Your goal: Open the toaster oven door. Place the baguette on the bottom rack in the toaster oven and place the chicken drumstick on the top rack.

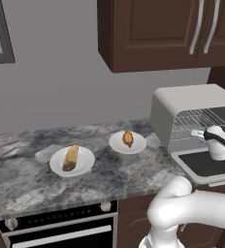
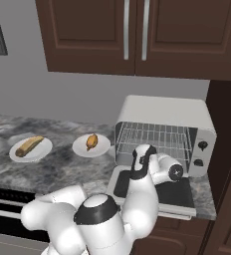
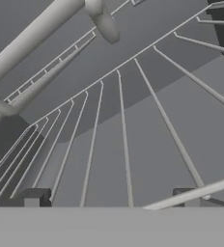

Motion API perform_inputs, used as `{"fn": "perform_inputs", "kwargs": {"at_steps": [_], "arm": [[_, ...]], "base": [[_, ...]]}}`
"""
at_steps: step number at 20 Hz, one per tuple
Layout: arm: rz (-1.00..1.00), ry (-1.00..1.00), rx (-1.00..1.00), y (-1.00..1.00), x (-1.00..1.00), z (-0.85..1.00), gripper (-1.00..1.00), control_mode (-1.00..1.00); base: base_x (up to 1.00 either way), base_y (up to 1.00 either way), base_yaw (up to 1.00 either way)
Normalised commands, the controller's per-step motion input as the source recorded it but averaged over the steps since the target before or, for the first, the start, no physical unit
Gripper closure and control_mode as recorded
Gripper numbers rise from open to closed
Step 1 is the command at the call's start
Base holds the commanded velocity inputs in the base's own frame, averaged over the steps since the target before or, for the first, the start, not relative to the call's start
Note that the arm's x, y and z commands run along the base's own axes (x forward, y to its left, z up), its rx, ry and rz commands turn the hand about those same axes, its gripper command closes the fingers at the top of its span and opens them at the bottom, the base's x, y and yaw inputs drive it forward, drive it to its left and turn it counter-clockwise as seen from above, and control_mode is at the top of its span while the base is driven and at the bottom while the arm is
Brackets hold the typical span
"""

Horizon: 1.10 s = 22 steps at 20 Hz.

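Observation:
The toaster oven (image 1: 182,104) (image 2: 162,109) stands at the right end of the counter. Its door (image 1: 206,165) (image 2: 181,191) lies folded down flat, dark glass facing up. Two silver wire racks show in its mouth, the top rack (image 2: 155,132) over the bottom rack (image 2: 162,148). My gripper (image 1: 197,132) (image 2: 142,153) (image 3: 111,198) hovers over the door at the oven's mouth, open, with nothing between its fingertips (image 3: 35,197). Rack wires (image 3: 123,144) fan out close ahead in the hand view. The baguette (image 1: 71,157) (image 2: 30,145) and the chicken drumstick (image 1: 128,138) (image 2: 91,141) each lie on a white plate.
The baguette's plate (image 1: 85,164) sits left of the drumstick's plate (image 1: 136,145) on the marble counter (image 1: 27,184). Dark wood cabinets (image 2: 137,35) hang above the oven. A range front with knobs (image 1: 61,227) runs below the counter edge. A tall dark panel (image 2: 227,149) stands right of the oven.

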Motion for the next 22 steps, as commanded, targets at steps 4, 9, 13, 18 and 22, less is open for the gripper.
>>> {"fn": "perform_inputs", "kwargs": {"at_steps": [4,9,13,18,22], "arm": [[0.00,0.00,0.00,0.06,0.04,-0.53,-1.00,-1.00],[0.00,0.00,0.00,0.17,0.13,-0.50,-1.00,-1.00],[0.00,0.00,-0.03,0.27,0.07,-0.56,-1.00,-1.00],[0.00,0.00,-0.08,0.22,0.07,-0.52,-1.00,-1.00],[0.00,0.00,-0.11,0.17,0.13,-0.43,-1.00,-1.00]], "base": [[0.00,0.00,0.00],[0.00,0.00,0.00],[0.00,0.00,0.00],[0.00,0.00,0.00],[0.00,0.00,0.00]]}}
